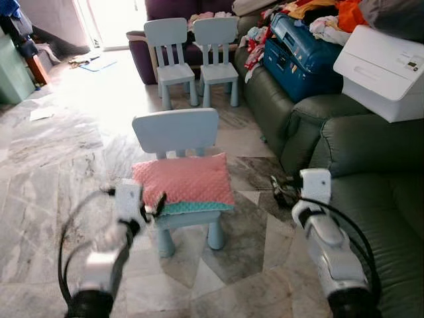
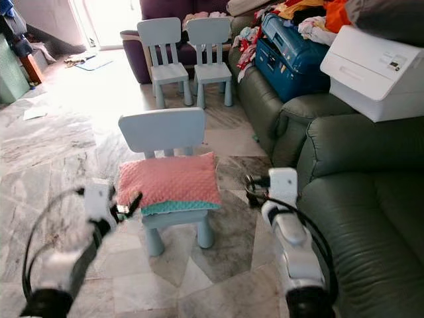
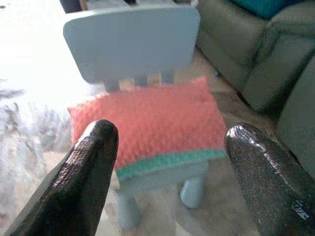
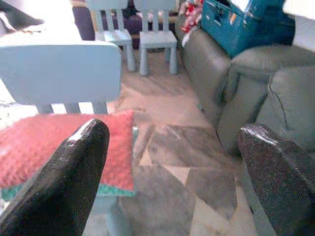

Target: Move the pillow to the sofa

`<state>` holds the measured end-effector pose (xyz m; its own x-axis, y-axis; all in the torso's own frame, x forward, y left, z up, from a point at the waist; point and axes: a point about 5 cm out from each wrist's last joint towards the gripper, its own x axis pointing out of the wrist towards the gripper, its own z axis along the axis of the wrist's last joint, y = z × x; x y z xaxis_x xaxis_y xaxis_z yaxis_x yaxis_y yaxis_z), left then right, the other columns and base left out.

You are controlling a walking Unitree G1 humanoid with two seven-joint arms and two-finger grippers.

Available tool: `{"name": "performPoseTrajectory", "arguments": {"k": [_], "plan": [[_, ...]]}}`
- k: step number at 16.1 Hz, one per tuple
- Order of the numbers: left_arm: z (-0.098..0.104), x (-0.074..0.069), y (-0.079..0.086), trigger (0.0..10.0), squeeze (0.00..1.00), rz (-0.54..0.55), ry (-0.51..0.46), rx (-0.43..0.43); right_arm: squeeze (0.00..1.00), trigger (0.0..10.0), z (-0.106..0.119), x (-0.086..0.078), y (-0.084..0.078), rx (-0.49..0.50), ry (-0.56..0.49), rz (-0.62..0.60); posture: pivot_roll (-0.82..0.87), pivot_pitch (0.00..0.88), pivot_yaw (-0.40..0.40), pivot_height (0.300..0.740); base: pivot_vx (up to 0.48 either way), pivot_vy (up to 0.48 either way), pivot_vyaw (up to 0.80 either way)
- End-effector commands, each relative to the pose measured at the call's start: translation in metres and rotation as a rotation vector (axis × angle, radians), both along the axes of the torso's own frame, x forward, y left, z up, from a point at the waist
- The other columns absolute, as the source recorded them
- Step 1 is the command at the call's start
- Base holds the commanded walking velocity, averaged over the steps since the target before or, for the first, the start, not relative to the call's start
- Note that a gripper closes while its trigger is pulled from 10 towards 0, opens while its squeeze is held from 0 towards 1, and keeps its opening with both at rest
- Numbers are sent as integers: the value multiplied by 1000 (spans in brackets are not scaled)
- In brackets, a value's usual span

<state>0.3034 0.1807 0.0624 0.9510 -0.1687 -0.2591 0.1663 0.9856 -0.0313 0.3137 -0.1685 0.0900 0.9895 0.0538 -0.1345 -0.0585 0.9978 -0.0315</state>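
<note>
On the seat of the nearest small pale-blue chair [image 1: 175, 130] lies the pillow [image 1: 185, 179], pink on top with a teal edge along its near side, flat and overhanging the seat a little on both sides. Chair stands on a grey marble floor [image 1: 53, 165], backrest on the far side. Left gripper [image 1: 154, 207] is held out in the air well short of the pillow, not touching it. Left wrist view shows its two black fingers [image 3: 81, 182] spread wide, nothing between them, pillow and chair framed in the gap. Right gripper [image 1: 281, 192] is out to the right of the chair, between it and the green sofa [image 1: 371, 165], apart from the pillow. Right wrist view shows its fingers [image 4: 69, 182] likewise wide apart and empty, the pillow's right end behind the one finger. Sofa runs along the right side; far along it sit a blue suitcase [image 1: 298, 56], a heap of clothes [image 1: 318, 16] and a white box [image 1: 384, 69]. Two more pale-blue chairs [image 1: 195, 56] stand side by side at the far end.
</note>
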Motion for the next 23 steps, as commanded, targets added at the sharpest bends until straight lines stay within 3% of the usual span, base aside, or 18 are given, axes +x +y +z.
{"name": "performPoseTrajectory", "arguments": {"k": [1,10,15,23], "plan": [[0,-1,4,10000,0,15,4,12,0,10000,-1,2,5,-5,4,5,-125,0,37,740,0,0,0],[-13,-14,6,10000,0,29,38,8,0,10000,-14,-4,7,2,34,20,-119,0,29,740,0,0,138],[-8,-11,11,10000,0,69,21,-92,0,10000,-17,-7,7,0,40,29,-123,0,29,740,0,0,0],[-10,-14,11,10000,0,80,22,-112,0,10000,-16,-8,13,-24,28,61,-127,0,25,740,311,0,0]]}}
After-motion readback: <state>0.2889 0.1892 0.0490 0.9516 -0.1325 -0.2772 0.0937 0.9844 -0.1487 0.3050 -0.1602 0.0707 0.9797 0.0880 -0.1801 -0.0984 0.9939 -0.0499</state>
